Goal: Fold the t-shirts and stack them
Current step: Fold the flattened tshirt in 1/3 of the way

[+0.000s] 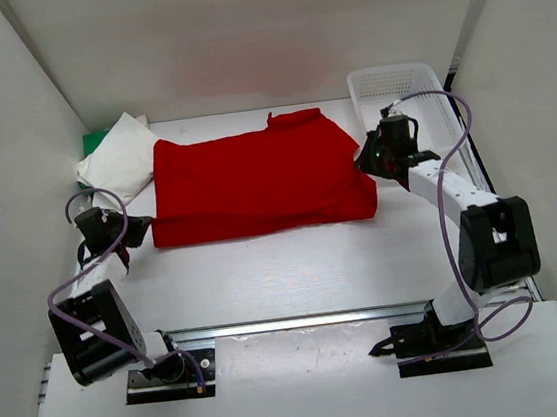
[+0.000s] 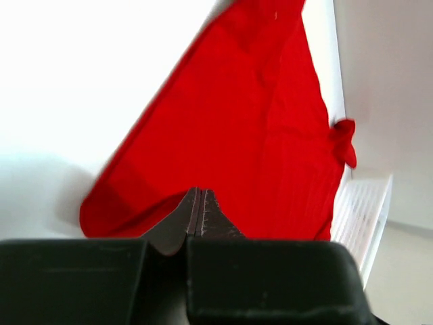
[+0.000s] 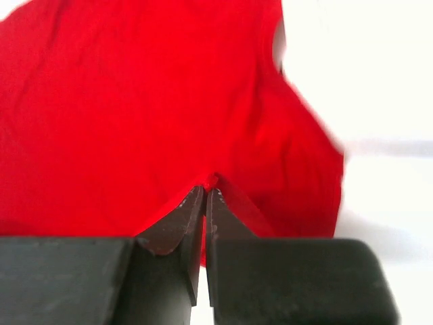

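I've got red t-shirt (image 1: 255, 181) spread flat mid table (image 1: 286, 273). My right pincer (image 3: 206, 191) clamped on its right edge, red cloth nipped at tips. My left pincer (image 2: 199, 194) jaws together at left edge; cloth caught or not, can't tell. Folded white t-shirt (image 1: 117, 158) atop green t-shirt (image 1: 92, 142), far-left corner.

Three t-shirts, as we see them from above.

We find the red cloth t-shirt (image 1: 255, 181) lying flat in the middle of the table, folded into a broad rectangle with its long side running left to right, a sleeve poking up at the far edge and the cloth lightly creased. Just beside its far left corner we see the white cloth t-shirt (image 1: 120, 158) folded into a puffy, tilted packet, resting on the bright green cloth t-shirt (image 1: 93, 142), of which only a corner shows.
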Available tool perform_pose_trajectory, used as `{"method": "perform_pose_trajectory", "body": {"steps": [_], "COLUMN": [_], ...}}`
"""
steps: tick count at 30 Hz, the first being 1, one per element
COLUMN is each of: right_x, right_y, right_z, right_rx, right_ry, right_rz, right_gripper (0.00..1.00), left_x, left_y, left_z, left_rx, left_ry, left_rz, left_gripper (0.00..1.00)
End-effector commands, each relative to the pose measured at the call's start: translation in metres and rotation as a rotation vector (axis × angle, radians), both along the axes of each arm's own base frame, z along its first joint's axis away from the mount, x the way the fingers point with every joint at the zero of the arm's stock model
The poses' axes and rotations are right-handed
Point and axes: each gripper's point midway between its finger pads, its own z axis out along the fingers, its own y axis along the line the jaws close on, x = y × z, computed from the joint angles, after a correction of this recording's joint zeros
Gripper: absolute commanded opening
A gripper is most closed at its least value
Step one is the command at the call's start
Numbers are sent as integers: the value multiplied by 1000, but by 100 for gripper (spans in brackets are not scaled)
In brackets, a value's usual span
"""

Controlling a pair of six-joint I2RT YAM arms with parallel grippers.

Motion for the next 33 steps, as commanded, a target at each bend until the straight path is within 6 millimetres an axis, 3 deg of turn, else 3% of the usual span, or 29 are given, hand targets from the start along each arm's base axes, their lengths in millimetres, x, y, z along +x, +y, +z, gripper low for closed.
{"method": "perform_pose_trajectory", "body": {"steps": [1, 3, 4, 6, 7, 9, 11, 12, 13, 14, 15, 16, 18, 20, 22, 23, 24, 25, 26, 27, 28, 30, 33], "right_x": [40, 57, 61, 77, 86, 97, 112, 113, 120, 125, 125, 125, 125, 120, 109, 96, 82, 74, 54, 30, 25, -8, -28], "right_y": [-6, -9, -10, -11, -11, -9, -8, -6, -7, -6, -4, -1, 0, 4, 5, 3, 6, 9, 9, 10, 9, 5, -16], "right_z": [19, 26, 14, 16, 25, 13, 21, 9, 16, 17, 11, 11, 25, 39, 62, 69, 53, 76, 70, 51, 52, 12, -13], "right_rx": [-22, -27, -35, -43, -44, -39, -45, -51, -55, -55, -60, -57, -47, -41, -37, -27, -9, 20, 38, 60, 67, 97, 122], "right_ry": [-80, -99, -71, -77, -102, -79, -93, -68, -86, -87, -73, -67, -103, -127, -168, -172, -143, -217, -222, -191, -231, -162, -131], "right_rz": [7, 6, 5, 10, 10, 17, 26, 33, 29, 25, 33, 35, 41, 44, 44, 32, 30, 35, 18, 4, -1, -20, -71], "right_gripper": [1, 0, 0, 0, 0, 0, 0, 0, 0, 0, 6, 11, 32, 38, 39, 36, 24, 12, 7, 0, 1, 0, 4], "left_x": [28, 35, 39, 45, 46, 52, 56, 59, 61, 59, 62, 62, 57, 50, 33, 23, 18, 7, -6, -22, -28, -45, -63], "left_y": [12, 14, 15, 16, 16, 16, 15, 13, 15, 16, 13, 14, 19, 20, 13, 8, 0, -9, -20, -26, -30, -32, -34], "left_z": [16, 6, 5, -4, -13, -14, -15, -14, -11, -14, -7, -4, 2, 21, 18, 18, 25, 10, 1, -14, -21, -37, -56], "left_rx": [31, 42, 46, 44, 37, 42, 54, 58, 58, 68, 64, 68, 81, 122, 155, 176, 199, 199, 186, 171, 152, 133, 85], "left_ry": [-52, -21, -15, 6, 28, 33, 33, 30, 22, 32, 16, 13, 4, -38, -20, -25, -44, -12, 2, 27, 38, 60, 89], "left_rz": [29, 28, 28, 25, 25, 18, 11, 3, 0, 2, -13, -13, -9, -3, -8, -14, -31, -50, -76, -82, -90, -76, -65], "left_gripper": [0, 0, 0, 0, 0, 0, 0, 1, 4, 13, 25, 31, 42, 42, 39, 38, 39, 39, 40, 41, 42, 42, 45]}}
